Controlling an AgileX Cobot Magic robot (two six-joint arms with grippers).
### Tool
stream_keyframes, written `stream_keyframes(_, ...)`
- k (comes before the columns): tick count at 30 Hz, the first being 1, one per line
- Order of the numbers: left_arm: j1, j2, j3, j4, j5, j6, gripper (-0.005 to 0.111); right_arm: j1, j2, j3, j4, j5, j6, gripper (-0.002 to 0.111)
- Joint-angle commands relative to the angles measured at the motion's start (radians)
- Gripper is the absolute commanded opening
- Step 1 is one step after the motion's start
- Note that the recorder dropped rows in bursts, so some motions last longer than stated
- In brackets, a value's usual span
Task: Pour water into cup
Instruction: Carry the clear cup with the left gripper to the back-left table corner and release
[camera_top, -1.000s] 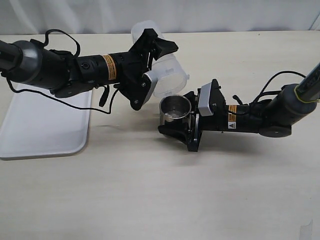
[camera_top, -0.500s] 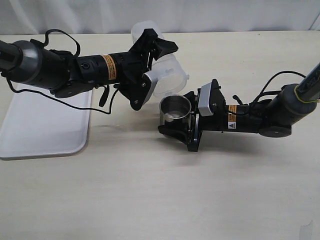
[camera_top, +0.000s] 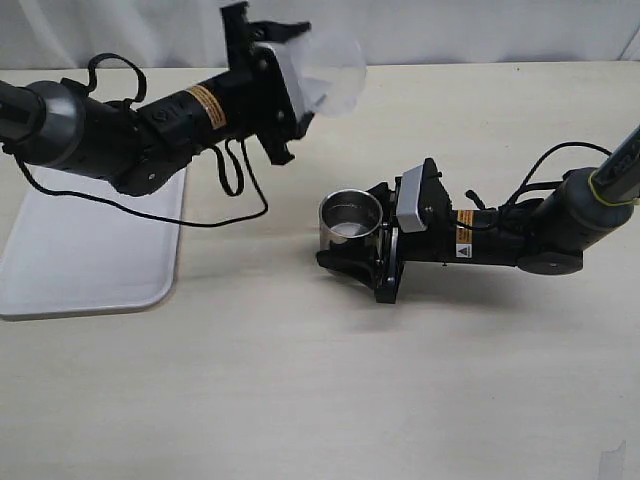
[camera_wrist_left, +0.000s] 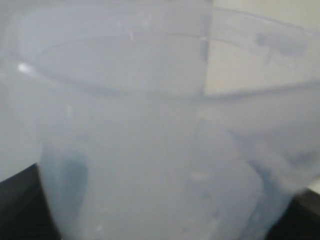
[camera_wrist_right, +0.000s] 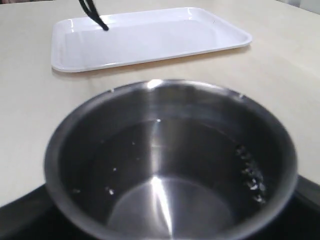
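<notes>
The steel cup (camera_top: 351, 218) stands upright on the table near the middle. My right gripper (camera_top: 360, 243) is shut around it. In the right wrist view the cup (camera_wrist_right: 170, 160) fills the frame, with drops on its inner wall and a faint water (camera_wrist_right: 170, 200) glint at the bottom. My left gripper (camera_top: 285, 75) is shut on a translucent plastic container (camera_top: 335, 62), held high at the back, up and to the left of the cup, its mouth pointing right. The container (camera_wrist_left: 150, 150) fills the left wrist view and hides most of the fingers.
A white tray (camera_top: 80, 255) lies on the table at the left; it also shows in the right wrist view (camera_wrist_right: 145, 35). A black cable (camera_top: 215, 200) hangs from the left arm over the table between tray and cup.
My left gripper has lifted the plastic container up and back, away from the cup's rim. The right gripper and the cup have not moved.
</notes>
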Motion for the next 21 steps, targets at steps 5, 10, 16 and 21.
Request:
stream_keyframes(5,0.115,-0.007,-0.134,-0.422,0.237,-0.497,0.0,0.001,-0.003,-0.003,-0.002,-0.033,0.0,0.004)
stream_keyframes(10,0.266,-0.007,-0.21,-0.422,0.31,-0.736,0.0,0.001,-0.003,-0.003,-0.002,-0.033,0.0,0.004)
stream_keyframes(16,0.406,-0.005,-0.209,-0.406,0.337,-0.821,0.0,0.001,-0.003,-0.003,-0.003,-0.033,0.0,0.004)
stream_keyframes(21,0.507,0.019,-0.209,-0.184,0.3,-1.013,0.0,0.001,-0.003,-0.003,-0.003,-0.033,0.0,0.004)
